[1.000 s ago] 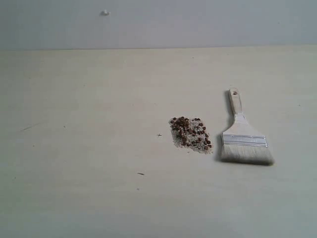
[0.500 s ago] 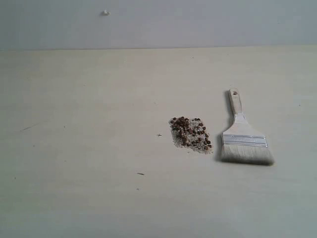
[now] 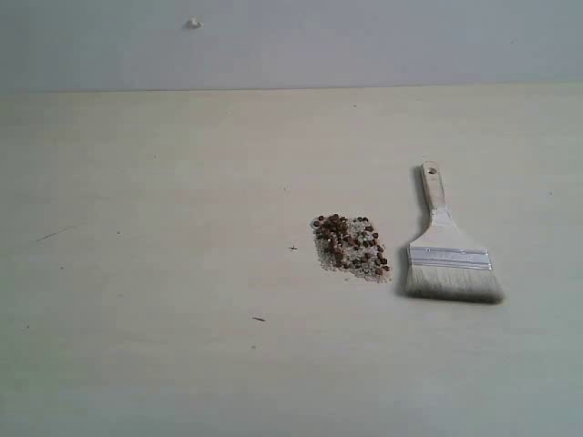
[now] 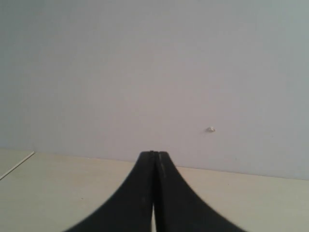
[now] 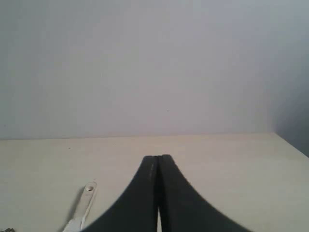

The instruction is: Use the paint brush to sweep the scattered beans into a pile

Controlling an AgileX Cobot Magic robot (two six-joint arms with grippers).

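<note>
The beans (image 3: 350,246) lie in one small dark reddish-brown heap on the pale table (image 3: 164,255), mixed with fine whitish grains. Just to their right lies the paint brush (image 3: 444,250), flat on the table, its bristles toward the front and its wooden handle with a hole pointing back. Neither arm shows in the exterior view. My left gripper (image 4: 154,153) is shut with nothing in it, facing the wall. My right gripper (image 5: 158,157) is shut and empty too; the paint brush handle (image 5: 86,198) shows beside it, apart from the fingers.
A grey wall (image 3: 364,41) rises behind the table, with a small white knob (image 3: 193,24) on it. A tiny dark fleck (image 3: 260,319) and a small cross mark (image 3: 292,248) sit on the table left of the heap.
</note>
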